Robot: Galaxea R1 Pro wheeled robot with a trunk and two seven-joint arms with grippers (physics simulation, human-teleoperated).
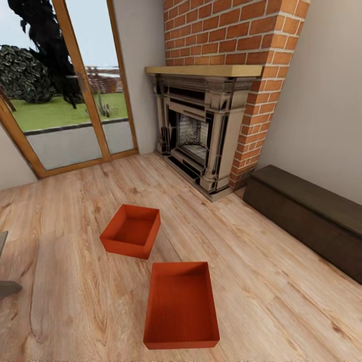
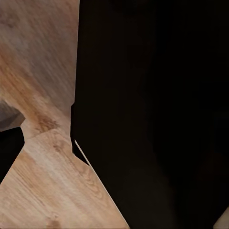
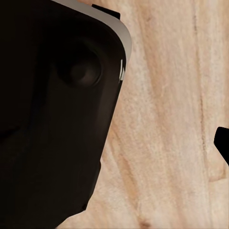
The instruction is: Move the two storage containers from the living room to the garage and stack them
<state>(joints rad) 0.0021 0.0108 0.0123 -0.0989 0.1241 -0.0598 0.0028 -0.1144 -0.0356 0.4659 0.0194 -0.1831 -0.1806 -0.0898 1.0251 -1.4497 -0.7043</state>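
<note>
Left to right in the head view: wood-framed glass doors (image 1: pixel 75 85) with lawn seen behind, then the ornate dark fireplace (image 1: pixel 193 136) under a red-brick chimney (image 1: pixel 236 35), then a dark brown low bench (image 1: pixel 306 213) against the right wall. The light wood-plank floor (image 1: pixel 60 281) of the living room is seen throughout.

Both task items are found on that floor, mid-frame. The farther red-orange open-top rectangular bin (image 1: pixel 131 230) is set slightly left and angled; the nearer red-orange open-top rectangular bin (image 1: pixel 181 304) lies just right of it, close to the robot. They are near each other, apparently not touching. Both are lidless and empty: only bare red interior is seen in each.

No gripper can be made out. Dark robot bodywork over plank floor is shown in both wrist views, so neither hand's opening can be told, and nothing is seen held.

Risks, judged: low straight walls give little to pinch, so a one-sided grasp may let a bin tilt or slip during the carry. The near bin could be nudged by the base on approach. The bench at right could be clipped when turning away. Stacking later may fail if the top bin is set skewed.
</note>
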